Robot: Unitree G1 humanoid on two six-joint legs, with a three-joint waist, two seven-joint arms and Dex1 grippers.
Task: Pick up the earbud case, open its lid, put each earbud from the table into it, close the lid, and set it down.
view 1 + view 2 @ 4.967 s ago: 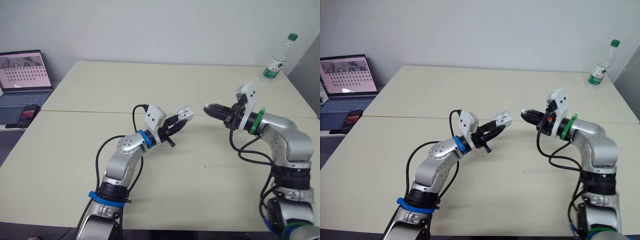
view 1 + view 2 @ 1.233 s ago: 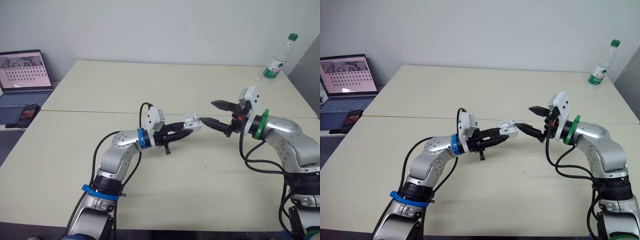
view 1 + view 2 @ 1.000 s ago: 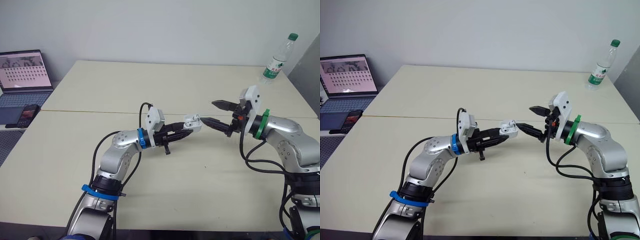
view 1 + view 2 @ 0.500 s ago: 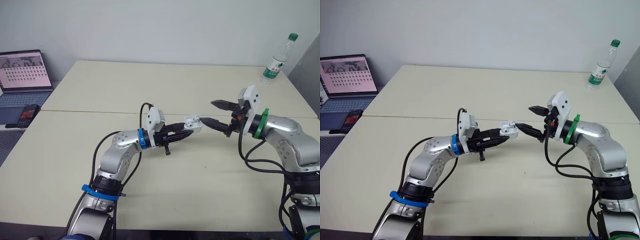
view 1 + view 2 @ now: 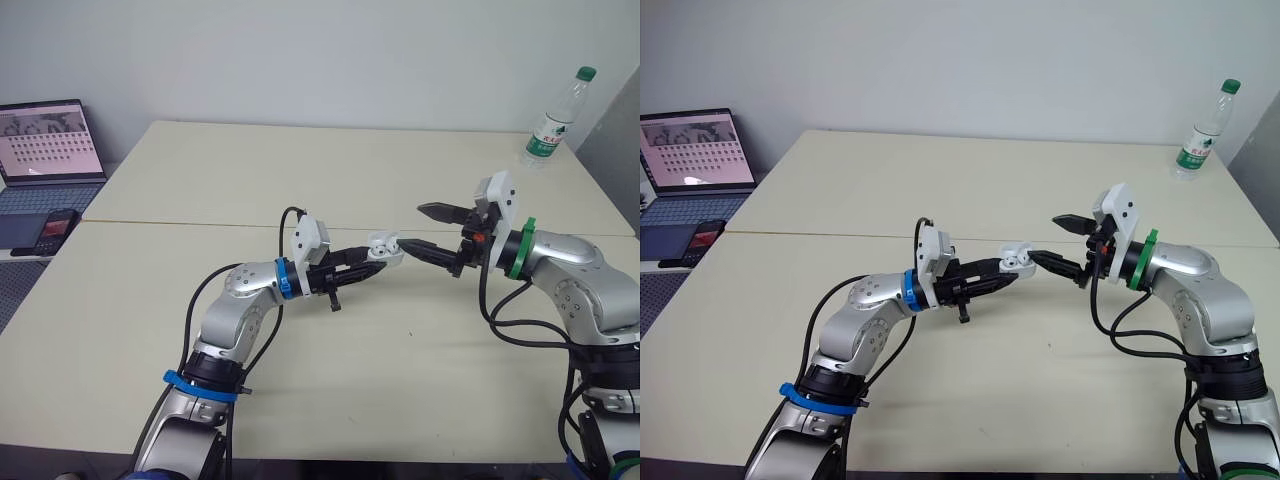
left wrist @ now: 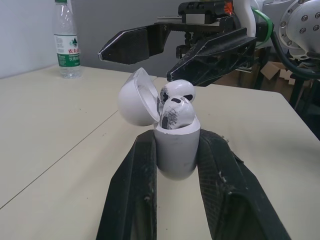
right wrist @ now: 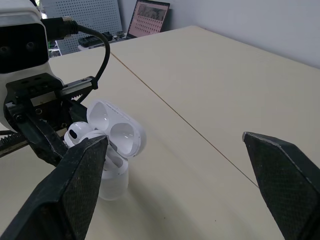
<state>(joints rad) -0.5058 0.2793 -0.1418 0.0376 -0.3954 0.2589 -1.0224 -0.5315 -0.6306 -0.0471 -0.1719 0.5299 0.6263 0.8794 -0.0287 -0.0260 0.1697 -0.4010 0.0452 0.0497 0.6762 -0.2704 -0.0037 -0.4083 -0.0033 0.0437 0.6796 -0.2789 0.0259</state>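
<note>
While the left end effector [image 5: 373, 260] pinches the earbud case [image 6: 175, 150] above the bench [image 5: 300, 380], one earbud not fully seated, its lid [image 6: 135, 97] hangs open straight ahead of the right end effector [image 5: 412, 225], fingers [image 7: 75, 190] spread wide, the lower one just beside it. Right arm looks best placed to shut it; the water bottle [image 5: 552, 122]'s label is readable.

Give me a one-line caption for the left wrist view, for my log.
Left gripper clamps the open earbud case, two earbuds in its mouth, the open right gripper close behind.
</note>
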